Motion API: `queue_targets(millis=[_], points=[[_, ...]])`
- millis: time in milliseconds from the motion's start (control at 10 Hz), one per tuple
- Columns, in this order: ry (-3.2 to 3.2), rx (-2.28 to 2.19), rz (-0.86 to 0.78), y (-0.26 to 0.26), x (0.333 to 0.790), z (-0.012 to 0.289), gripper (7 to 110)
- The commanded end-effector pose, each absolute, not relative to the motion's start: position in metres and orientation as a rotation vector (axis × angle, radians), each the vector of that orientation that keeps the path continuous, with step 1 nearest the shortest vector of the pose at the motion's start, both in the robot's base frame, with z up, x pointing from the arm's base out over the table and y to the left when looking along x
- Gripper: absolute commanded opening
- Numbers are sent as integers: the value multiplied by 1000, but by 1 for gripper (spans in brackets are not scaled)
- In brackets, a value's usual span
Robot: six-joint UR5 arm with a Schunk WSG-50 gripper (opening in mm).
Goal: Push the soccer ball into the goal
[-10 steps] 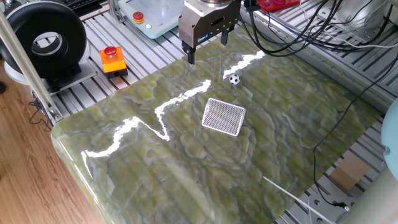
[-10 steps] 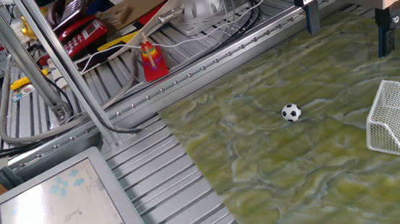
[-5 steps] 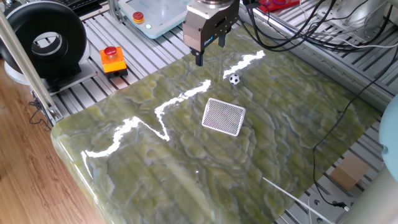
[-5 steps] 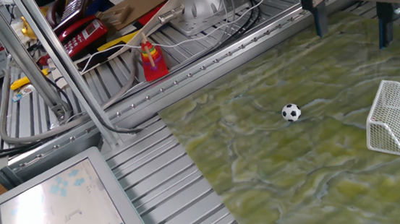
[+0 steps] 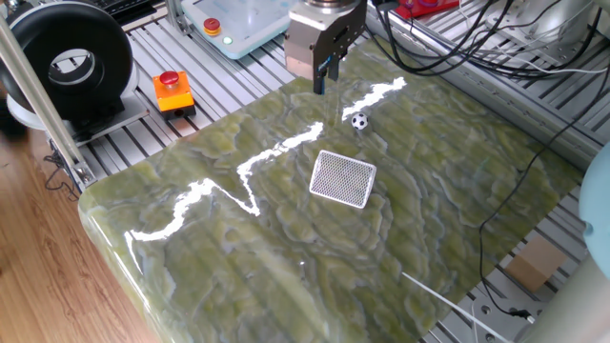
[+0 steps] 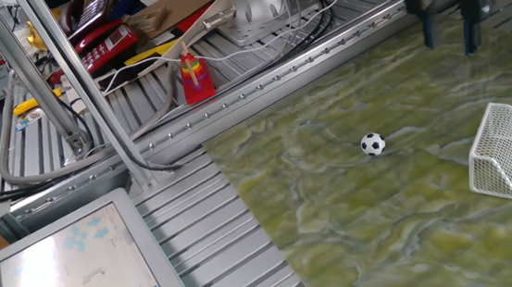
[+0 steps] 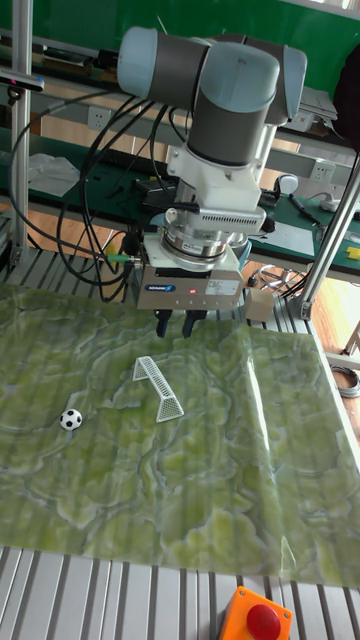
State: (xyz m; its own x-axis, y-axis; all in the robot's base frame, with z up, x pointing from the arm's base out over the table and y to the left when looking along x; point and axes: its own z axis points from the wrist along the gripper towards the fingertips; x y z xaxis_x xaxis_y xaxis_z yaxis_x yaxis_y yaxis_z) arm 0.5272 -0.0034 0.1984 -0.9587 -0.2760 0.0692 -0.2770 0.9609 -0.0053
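Note:
The tiny black-and-white soccer ball (image 5: 358,121) (image 6: 373,144) (image 7: 70,419) rests on the green marbled tabletop (image 5: 286,257). The goal (image 5: 343,178) (image 6: 502,151) (image 7: 158,385), a small white frame with grey mesh, stands a short way from it, its mouth facing the ball. My gripper (image 5: 322,81) (image 6: 449,35) (image 7: 176,325) hangs above the table's far edge, apart from both. Its two dark fingers (image 6: 428,30) show a narrow gap with nothing between them.
An orange box with a red button (image 5: 173,90) (image 7: 257,612) sits on the aluminium rails beside the table. A black round device (image 5: 67,62) stands at the left. Cables (image 5: 457,48) trail along the far side, and a red bottle (image 6: 195,78) lies off the table.
The gripper has turned a little almost in place, and its fingers stand much closer together than a second ago. Ball and goal have not moved.

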Motion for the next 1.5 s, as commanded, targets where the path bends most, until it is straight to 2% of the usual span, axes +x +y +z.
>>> queue_targets(millis=[0, 300, 400, 1000, 1400], points=[[-2976, 651, 35, -8, 521, 201, 7], [-2809, 1233, 60, -11, 530, 200, 7], [-2814, 1265, 1, -1, 530, 200, 7], [-2954, 838, -54, 8, 523, 200, 7], [-2911, 927, -31, 9, 519, 197, 7]])
